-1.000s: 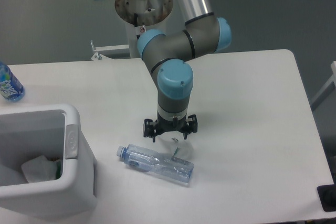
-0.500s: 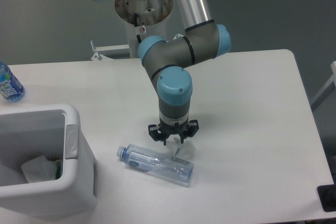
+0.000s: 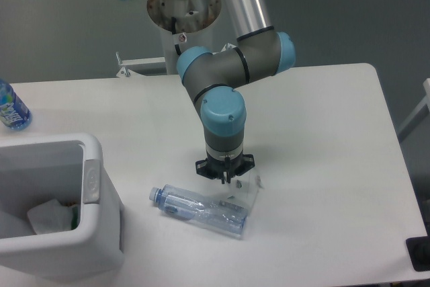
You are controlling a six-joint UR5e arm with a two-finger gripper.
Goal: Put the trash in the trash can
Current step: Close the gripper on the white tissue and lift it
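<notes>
Trash half sorted.
My crushed clear bottle (image 3: 200,210) lies flat on the surface; the crumpled wrapper (image 3: 52,216) sits inside the white trash can (image 3: 91,183).

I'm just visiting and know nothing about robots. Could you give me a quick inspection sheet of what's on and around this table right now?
Surface: white table, bare over most of its right side.
Job's things: crushed clear bottle lying on its side near the front edge, cap end toward the bin; white trash can at the front left corner, with a crumpled wrapper already inside.
Clutter: blue-labelled water bottle at the far left edge; a thin clear piece just behind the crushed bottle, under the gripper.
Grippers: gripper low over that clear piece, fingers drawn together; a grasp cannot be confirmed.
Cables: nothing seen.
Surroundings: grey floor; arm's round base behind the table.
</notes>
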